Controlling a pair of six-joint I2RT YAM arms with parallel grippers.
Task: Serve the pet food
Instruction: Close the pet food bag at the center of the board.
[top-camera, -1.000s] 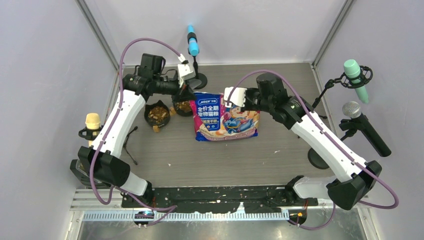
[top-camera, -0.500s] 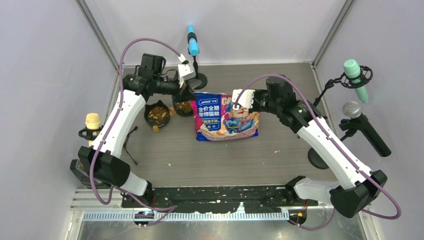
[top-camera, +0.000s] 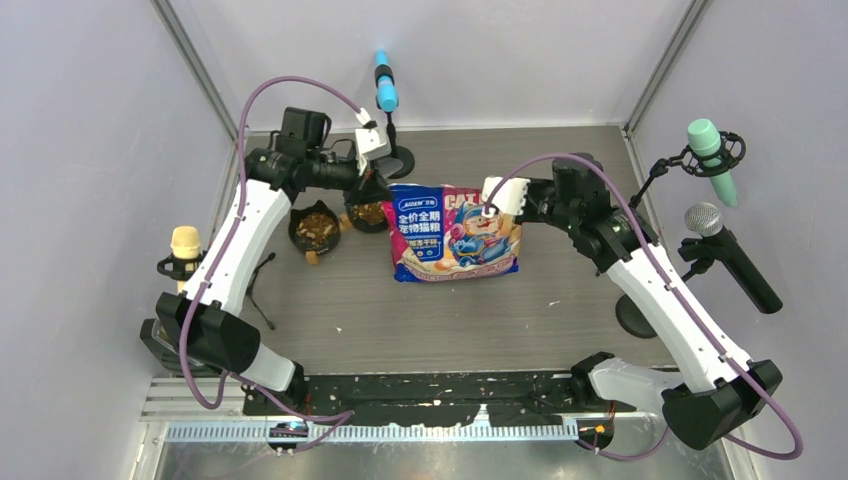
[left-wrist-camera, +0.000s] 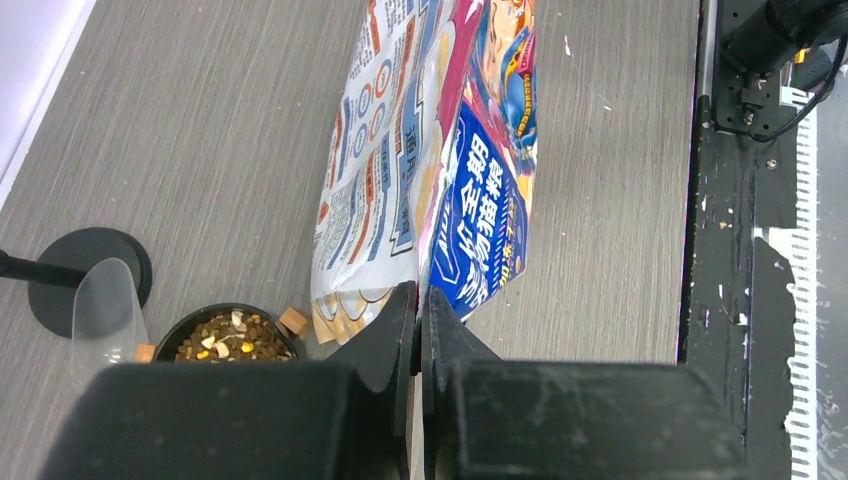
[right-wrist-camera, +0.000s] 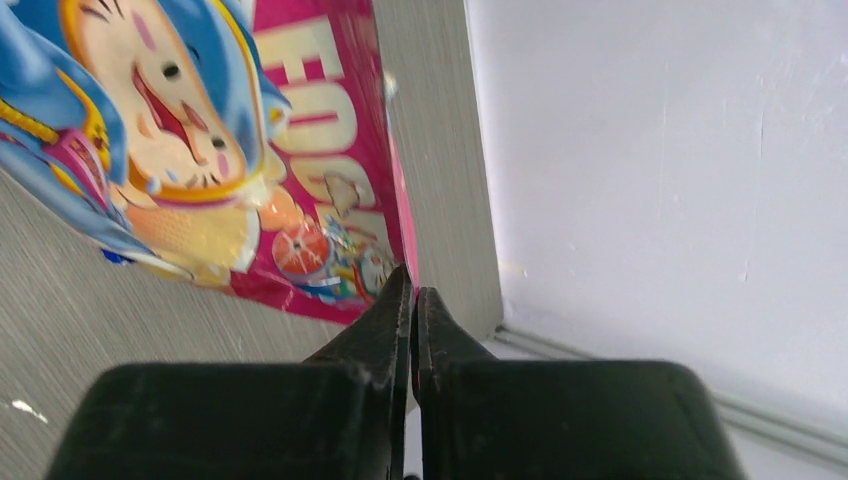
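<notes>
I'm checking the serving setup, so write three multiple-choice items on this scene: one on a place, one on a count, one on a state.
1. In the top view, where do the black bowls stand relative to the bag?
A. left of it
B. right of it
C. on top of it

2. How many bowls hold pet food?
A. none
B. two
C. four

3. The right arm's jaws are:
A. wide open
B. shut on the bag's corner
C. holding a bowl

Answers:
1 A: both bowls sit beyond the bag's left edge.
2 B: kibble shows in both.
3 B: the right wrist view shows them pinching the pink corner.
</notes>
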